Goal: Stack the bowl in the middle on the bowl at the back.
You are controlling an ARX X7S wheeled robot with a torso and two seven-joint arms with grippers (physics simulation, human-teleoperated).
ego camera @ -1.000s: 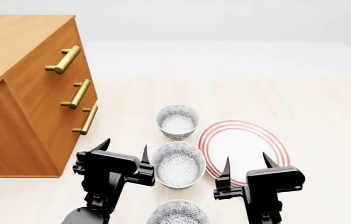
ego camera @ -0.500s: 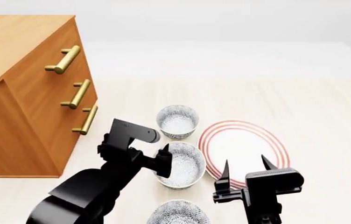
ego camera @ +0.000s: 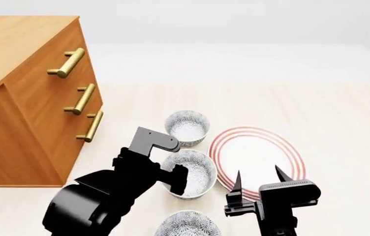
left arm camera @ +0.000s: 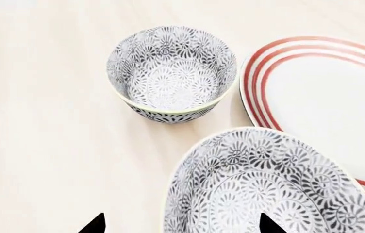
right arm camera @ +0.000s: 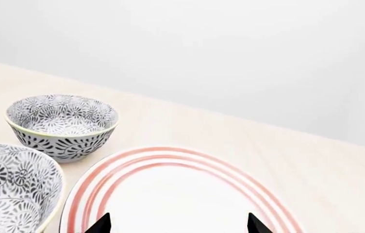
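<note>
The bowl in the middle (ego camera: 197, 171) is grey-patterned and stands between the bowl at the back (ego camera: 187, 127) and a third like bowl (ego camera: 186, 225). My left gripper (ego camera: 168, 178) is open and tipped down over the middle bowl's left rim, with one finger (ego camera: 178, 180) inside the bowl. In the left wrist view the open left gripper (left arm camera: 181, 226) straddles the rim of the middle bowl (left arm camera: 267, 184), and the back bowl (left arm camera: 169, 73) lies beyond it. My right gripper (ego camera: 259, 172) hangs open and holds nothing over the plate (ego camera: 273, 147). The right wrist view shows that gripper (right arm camera: 177, 224), the middle bowl (right arm camera: 11, 189) and the back bowl (right arm camera: 62, 124).
A red-ringed white plate (left arm camera: 325, 97) (right arm camera: 182, 194) lies right of the middle bowl, nearly touching it. A wooden dresser (ego camera: 27, 98) with brass handles stands at the left. Pale wooden table top stretches behind and to the right of the bowls.
My left arm has swung forward and to the right and tipped down, bringing its open gripper from beside the middle bowl onto its left rim. The right gripper has hardly moved.
</note>
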